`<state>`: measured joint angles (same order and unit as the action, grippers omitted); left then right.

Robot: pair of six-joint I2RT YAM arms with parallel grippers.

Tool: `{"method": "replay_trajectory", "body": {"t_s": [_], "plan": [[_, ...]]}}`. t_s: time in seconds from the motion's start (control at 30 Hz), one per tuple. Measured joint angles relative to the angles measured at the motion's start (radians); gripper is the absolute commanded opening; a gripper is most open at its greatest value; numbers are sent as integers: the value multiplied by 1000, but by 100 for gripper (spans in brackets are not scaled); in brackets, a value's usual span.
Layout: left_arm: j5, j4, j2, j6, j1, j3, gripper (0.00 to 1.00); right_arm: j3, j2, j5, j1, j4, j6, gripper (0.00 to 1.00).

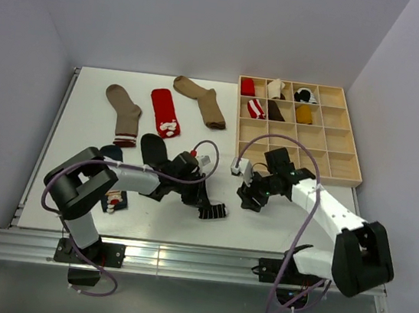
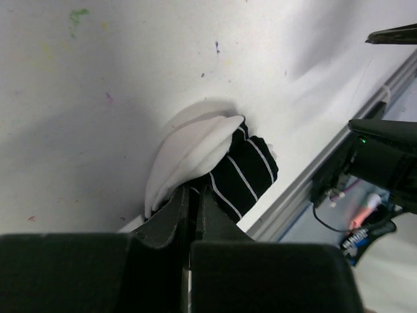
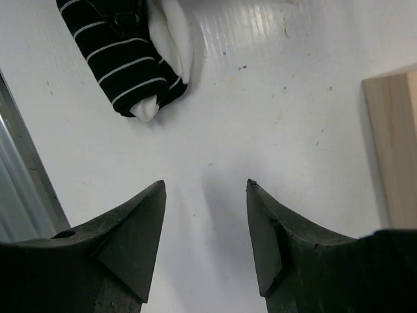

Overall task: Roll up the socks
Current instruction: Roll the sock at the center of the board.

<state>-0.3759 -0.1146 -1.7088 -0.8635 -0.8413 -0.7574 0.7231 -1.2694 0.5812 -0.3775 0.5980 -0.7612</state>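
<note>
In the top view, we find the striped sock (image 1: 215, 211) bunched into a short bundle near the front edge of the counter (image 1: 155, 219), between the two arms. In the left wrist view, the left pincer (image 2: 193, 208) is clamped on it, with thin white stripes on black fabric folded against a white toe. In the right wrist view, the right pincer (image 3: 205, 222) is spread wide and empty, close to the sock.

**Robot test cell, boxed in white**

A laboratory bench setup: plain white walls (image 1: 211, 25) enclose a white tabletop (image 1: 162, 224) on an aluminium rail frame (image 1: 180, 264). The left arm (image 1: 82, 186) and right arm (image 1: 341, 216) are bolted at its near edge, cables (image 1: 296, 241) looping loose, near a wooden compartment tray (image 1: 339, 166).
</note>
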Motion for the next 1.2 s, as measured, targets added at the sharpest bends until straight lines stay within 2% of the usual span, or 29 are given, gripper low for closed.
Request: {"method": "replay_trajectory", "body": {"t_s": [0.27, 0.5, 0.8, 1.03, 1.13, 1.17, 1.2], "plan": [[-128, 10, -61, -53, 14, -29, 0, -57, 92, -25, -96, -110, -58, 59], [-180, 9, -88, -98, 14, -38, 0, -137, 122, -111, -345, -158, -59, 59], [-202, 11, -100, -121, 24, -43, 0, -138, 119, -165, -451, -170, -51, 55], [-215, 11, -107, -127, 29, -46, 0, -138, 59, -212, -512, -190, -40, 51], [-218, 10, -108, -127, 30, -46, 0, -130, 11, -230, -524, -198, -33, 44], [-218, 10, -108, -127, 30, -46, 0, -124, -8, -237, -525, -203, -30, 38], [-218, 9, -108, -127, 30, -46, 0, -117, -23, -243, -526, -207, -27, 36]]}}
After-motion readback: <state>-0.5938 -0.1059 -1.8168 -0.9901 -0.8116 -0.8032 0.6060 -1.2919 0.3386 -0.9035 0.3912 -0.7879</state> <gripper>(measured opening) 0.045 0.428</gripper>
